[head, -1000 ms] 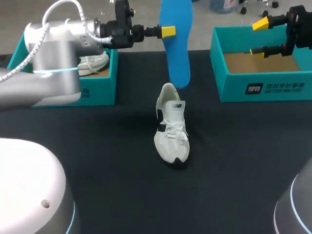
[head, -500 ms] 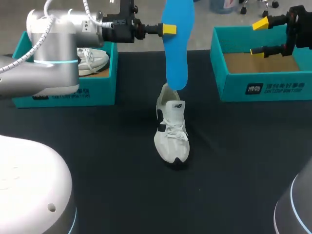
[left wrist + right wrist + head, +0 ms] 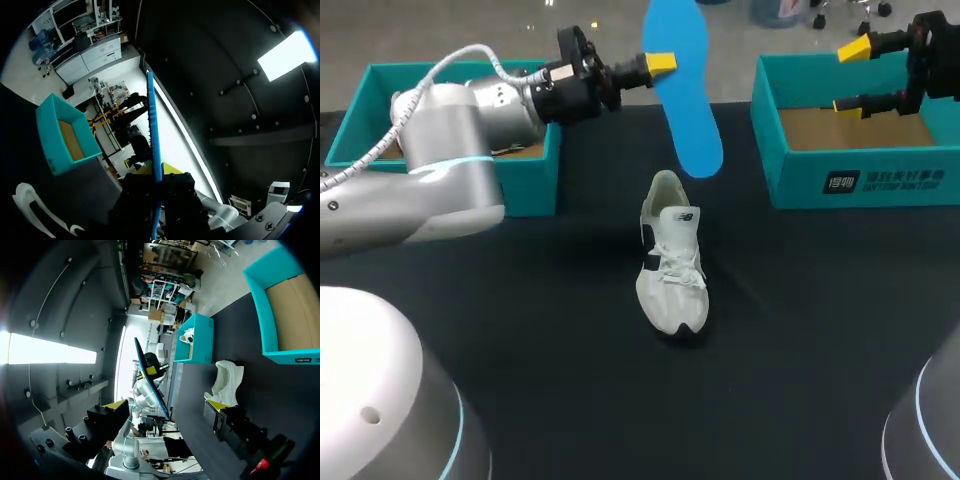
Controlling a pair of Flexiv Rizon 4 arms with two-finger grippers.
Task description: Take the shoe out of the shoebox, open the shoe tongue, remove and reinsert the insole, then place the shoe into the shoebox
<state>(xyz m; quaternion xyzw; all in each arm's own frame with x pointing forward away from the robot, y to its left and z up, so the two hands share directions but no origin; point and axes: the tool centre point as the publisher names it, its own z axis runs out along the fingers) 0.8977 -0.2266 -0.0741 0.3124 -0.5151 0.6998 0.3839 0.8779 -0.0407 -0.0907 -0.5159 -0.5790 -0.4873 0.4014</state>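
A white shoe (image 3: 670,265) stands upright on the black table, heel toward the back. Above and behind its heel hangs a blue insole (image 3: 686,95), tilted, lower end to the right. My left gripper (image 3: 658,64) is shut on the insole's edge. In the left wrist view the insole (image 3: 152,130) runs edge-on out from between the fingers, with the shoe (image 3: 30,200) below. My right gripper (image 3: 851,77) stands open over the empty teal shoebox (image 3: 860,182) at the back right, holding nothing. The right wrist view shows the shoe (image 3: 227,377) and the insole (image 3: 150,380) ahead.
A second teal shoebox (image 3: 525,180) stands at the back left, partly hidden by my left arm. In the right wrist view this box (image 3: 194,347) holds another white shoe (image 3: 187,335). Black table surface surrounds the shoe in front and at both sides.
My left arm has swung lower across the left shoebox and turned its wrist. The insole has tilted, its lower end swinging right of the heel. The right arm has not moved.
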